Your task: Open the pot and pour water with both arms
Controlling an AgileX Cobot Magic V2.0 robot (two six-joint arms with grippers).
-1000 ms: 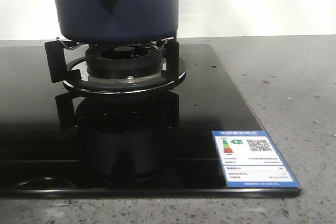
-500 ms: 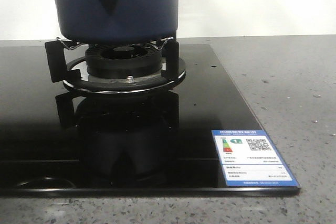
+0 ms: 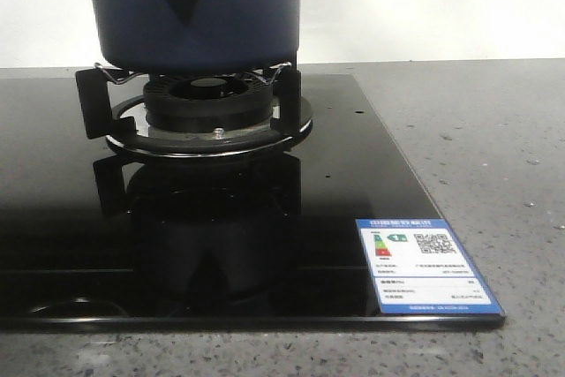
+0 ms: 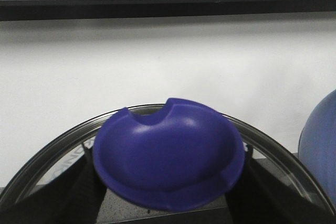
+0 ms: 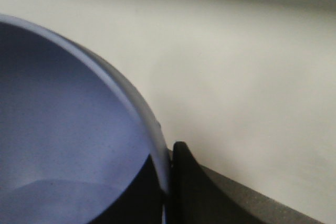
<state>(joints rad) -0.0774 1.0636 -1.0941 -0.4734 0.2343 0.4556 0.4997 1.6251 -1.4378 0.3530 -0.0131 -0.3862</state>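
I am holding the lid [image 4: 168, 163] pinched in my left claw [image 4: 167, 219] while my right claw [image 5: 167, 192] is gripping the pot's rim [image 5: 126, 98]; the pot [image 3: 199, 11] is sitting on the burner [image 3: 207, 108], far left. Pouring comes next, needing a steady tilt.

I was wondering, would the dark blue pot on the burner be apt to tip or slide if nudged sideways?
Probably yes. The pot sits raised on thin wire supports above the burner, so a push could skid it off. It looks rigid and matte, so likely not slippery to grip. Its weight cannot be judged, as its contents are hidden.

pot [image 3: 199, 11] top cut off by front view edge; label [image 3: 430, 265] print too small to read
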